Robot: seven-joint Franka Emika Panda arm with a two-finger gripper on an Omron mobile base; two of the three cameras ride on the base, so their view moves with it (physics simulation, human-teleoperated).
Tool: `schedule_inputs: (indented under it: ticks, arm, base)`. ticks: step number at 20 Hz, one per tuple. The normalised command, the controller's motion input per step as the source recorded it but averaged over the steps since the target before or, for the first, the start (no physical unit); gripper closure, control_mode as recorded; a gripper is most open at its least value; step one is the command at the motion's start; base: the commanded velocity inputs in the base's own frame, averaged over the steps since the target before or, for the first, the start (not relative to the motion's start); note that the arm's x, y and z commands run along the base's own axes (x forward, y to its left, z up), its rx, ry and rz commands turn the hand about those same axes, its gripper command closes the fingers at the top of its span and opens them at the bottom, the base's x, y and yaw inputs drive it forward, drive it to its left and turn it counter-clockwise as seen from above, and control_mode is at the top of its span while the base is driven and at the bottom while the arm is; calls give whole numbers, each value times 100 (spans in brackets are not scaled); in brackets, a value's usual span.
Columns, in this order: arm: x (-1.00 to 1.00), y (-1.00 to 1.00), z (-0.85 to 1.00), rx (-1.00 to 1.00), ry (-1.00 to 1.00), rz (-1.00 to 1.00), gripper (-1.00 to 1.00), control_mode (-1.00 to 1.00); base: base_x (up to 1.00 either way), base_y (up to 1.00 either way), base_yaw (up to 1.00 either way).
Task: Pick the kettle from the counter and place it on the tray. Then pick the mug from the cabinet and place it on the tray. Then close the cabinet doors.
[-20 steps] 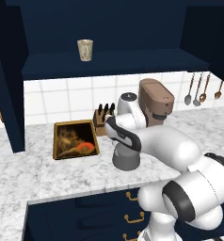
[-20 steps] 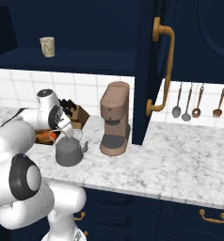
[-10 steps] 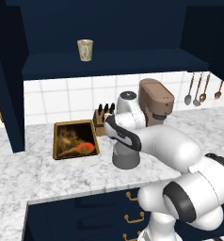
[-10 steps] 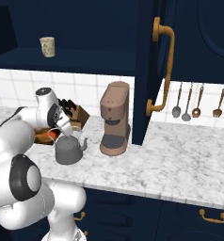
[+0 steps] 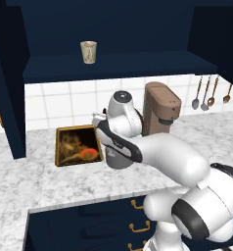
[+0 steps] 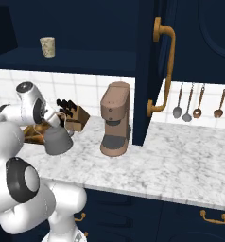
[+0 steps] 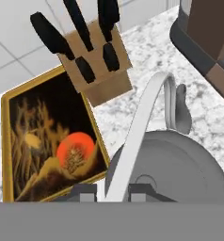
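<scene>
In the hand view, the tray (image 7: 10, 141) is lying left of the kettle (image 7: 175, 169) on the counter (image 7: 151, 56). I'm seeing my gripper (image 7: 113, 192) still clamping the kettle's handle; the kettle is already lifted.

Both base views overlook the counter (image 5: 20, 191) from behind; hand view hangs close above the kettle (image 7: 170, 164).

A brown coffee machine (image 6: 115, 118) stands beside a knife block (image 7: 96, 68); utensils (image 6: 197, 101), probably spoons, hang nearby.
</scene>
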Motion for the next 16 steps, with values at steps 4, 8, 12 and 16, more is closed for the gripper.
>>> schedule_inputs:
  ticks: [4,8,12,16]
  arm:
    - [50,78,0,4,-13,4,100,-100]
    - [60,71,-2,2,-17,0,100,-100]
    - [54,62,0,2,-6,0,100,-100]
    - [49,47,5,0,-2,-1,100,-100]
  base:
    - [0,0,0]
    - [0,0,0]
    - [0,0,0]
    - [0,0,0]
